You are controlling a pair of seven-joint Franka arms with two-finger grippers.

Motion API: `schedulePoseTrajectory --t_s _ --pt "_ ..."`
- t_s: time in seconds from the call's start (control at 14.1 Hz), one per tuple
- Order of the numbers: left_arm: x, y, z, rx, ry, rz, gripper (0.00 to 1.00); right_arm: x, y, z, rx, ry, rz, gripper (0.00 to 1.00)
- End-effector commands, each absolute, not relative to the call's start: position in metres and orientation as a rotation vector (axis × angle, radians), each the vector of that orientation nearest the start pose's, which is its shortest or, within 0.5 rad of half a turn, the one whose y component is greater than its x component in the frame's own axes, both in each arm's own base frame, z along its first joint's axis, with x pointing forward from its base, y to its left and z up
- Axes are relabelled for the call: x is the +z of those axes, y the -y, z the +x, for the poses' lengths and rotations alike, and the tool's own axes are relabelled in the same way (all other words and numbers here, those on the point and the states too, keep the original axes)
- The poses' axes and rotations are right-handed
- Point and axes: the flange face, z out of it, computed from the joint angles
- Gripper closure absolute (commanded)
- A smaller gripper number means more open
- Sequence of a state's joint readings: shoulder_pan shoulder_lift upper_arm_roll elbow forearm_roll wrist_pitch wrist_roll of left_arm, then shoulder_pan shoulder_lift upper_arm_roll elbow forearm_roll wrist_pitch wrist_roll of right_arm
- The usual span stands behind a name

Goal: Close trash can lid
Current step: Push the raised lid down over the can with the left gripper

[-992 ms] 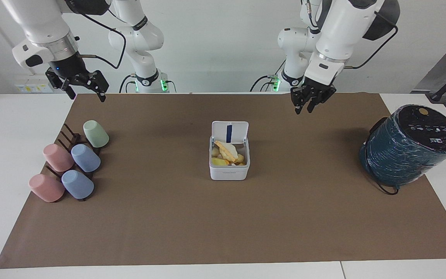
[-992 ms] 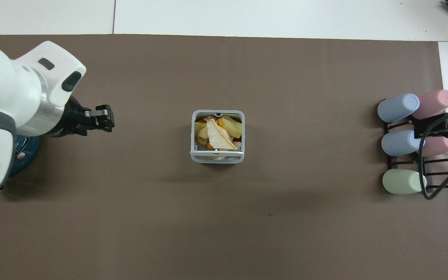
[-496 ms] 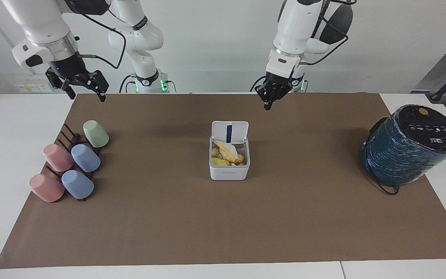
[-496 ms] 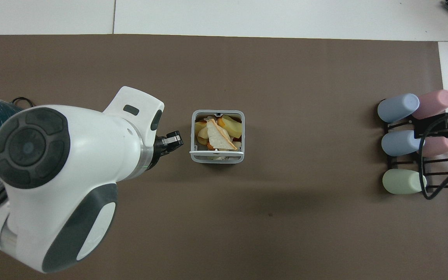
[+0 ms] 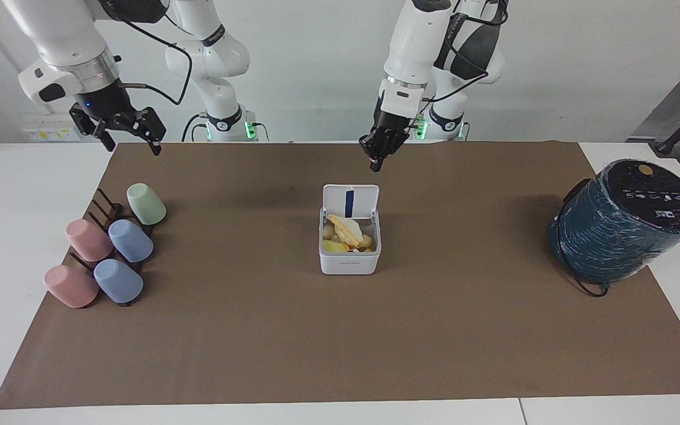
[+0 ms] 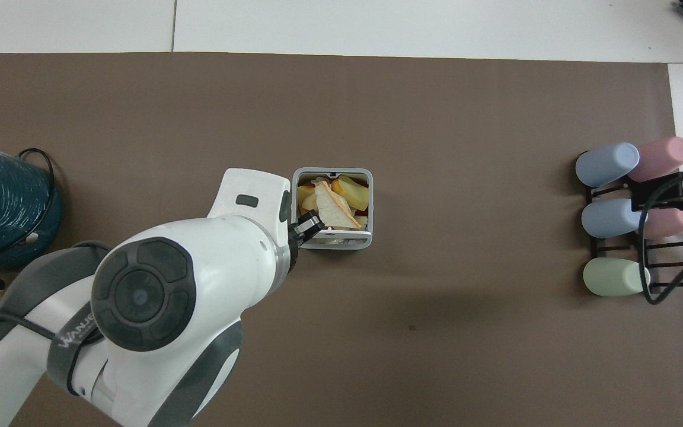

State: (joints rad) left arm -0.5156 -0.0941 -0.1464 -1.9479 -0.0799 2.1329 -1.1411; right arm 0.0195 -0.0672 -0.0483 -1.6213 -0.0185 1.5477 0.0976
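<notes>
The trash can [image 5: 349,261] is a small white square box in the middle of the brown mat, holding yellow and orange scraps. Its lid [image 5: 350,200] stands upright on the rim nearer the robots, with the blue stripe showing. In the overhead view the trash can [image 6: 331,172] shows its lid [image 6: 331,233] edge-on. My left gripper [image 5: 375,162] is shut and hangs in the air above the lid's corner, apart from it. In the overhead view my left gripper [image 6: 308,226] covers that corner. My right gripper [image 5: 131,144] is open and waits high over the cup rack.
A dark rack of pink, blue and green cups [image 5: 110,251] lies at the right arm's end of the mat. A large dark teal cylinder [image 5: 626,221] with a black cable stands at the left arm's end. The brown mat [image 5: 340,342] covers most of the white table.
My left arm has swung from near the teal cylinder's end toward the middle, bringing its gripper above the upright lid. The lid, the can and my right arm have not moved.
</notes>
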Motion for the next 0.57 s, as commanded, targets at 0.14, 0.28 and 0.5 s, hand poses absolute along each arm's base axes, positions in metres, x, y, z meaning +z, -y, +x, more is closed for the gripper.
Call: schedulePoseTrajectory --t_s 0.14,0.28,0.5 --pt "0.521 0.377 0.421 -0.212 0.928 -3.317 1.0 0.638 0.018 0.527 0.016 -0.175 -3.151 0.0" --pt "0.508 0.385 0.427 -0.217 0.951 -3.323 1.0 0.638 0.018 0.527 0.014 -0.175 -3.15 0.0" --pt "0.497 0.379 0.444 -0.26 1.004 -3.334 1.0 0.638 0.018 0.527 0.016 -0.175 -3.151 0.0"
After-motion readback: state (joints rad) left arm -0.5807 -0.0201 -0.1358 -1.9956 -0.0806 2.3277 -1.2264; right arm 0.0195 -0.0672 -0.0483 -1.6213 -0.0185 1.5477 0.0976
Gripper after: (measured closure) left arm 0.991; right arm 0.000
